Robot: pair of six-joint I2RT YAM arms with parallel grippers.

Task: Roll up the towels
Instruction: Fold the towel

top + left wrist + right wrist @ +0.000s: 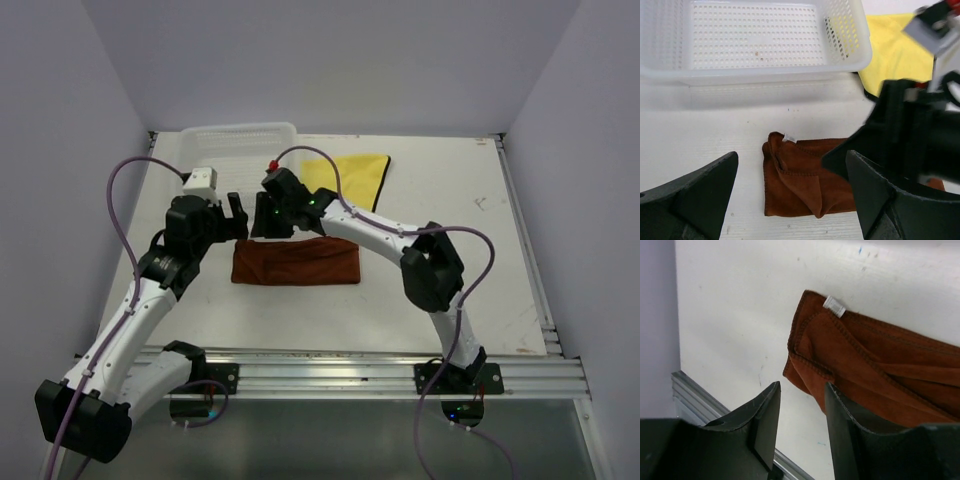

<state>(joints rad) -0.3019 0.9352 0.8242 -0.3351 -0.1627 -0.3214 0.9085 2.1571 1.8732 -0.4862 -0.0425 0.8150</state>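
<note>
Two towels lie on the white table (450,270): the rust-brown towel (295,262) is folded into a long band near the middle, and the yellow towel (350,178) lies spread at the far edge, just beside the right end of the white mesh basket (240,133). The right gripper (801,386) hangs over the brown band's left end, where the layers bunch up by a small white tag (834,306); its fingers stand a little apart with nothing between them (one finger overlaps the cloth's edge in the wrist view, though contact cannot be made out). The left gripper (792,160) is spread wide and holds nothing, close to the same end of the brown towel.
</note>
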